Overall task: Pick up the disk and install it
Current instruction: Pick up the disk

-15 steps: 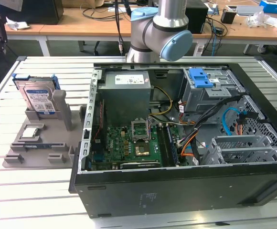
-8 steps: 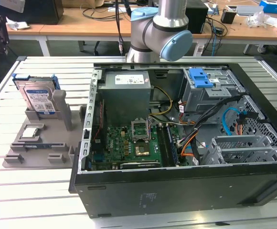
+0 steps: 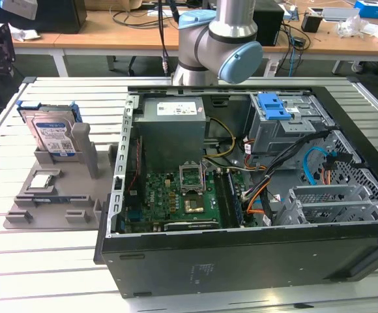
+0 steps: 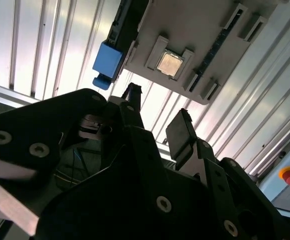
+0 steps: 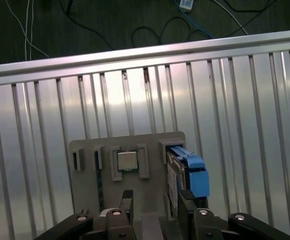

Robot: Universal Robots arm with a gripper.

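The disk (image 5: 186, 172) stands on edge in the holder (image 5: 135, 141), beyond my gripper (image 5: 156, 200), seemingly in line with one finger rather than between both. My fingers are spread wide, holding nothing. Best, I judge, to centre over it squarely, clear of the chip (image 5: 127, 161).

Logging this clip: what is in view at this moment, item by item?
disk: 1, silver with blue rails, leaning upright in the holder
chip: 1, silver, in the holder's square recess
holder: 1, grey, on the table, at the exterior view's left
computer case: 1, black, open, on the table
drive bay: 1, grey with blue top, inside the case
motherboard: 1, green, inside the case
table: 1, silver slats
arm: 1, grey and light blue, behind the case
gripper: 1, black, open, empty, pointed at the holder
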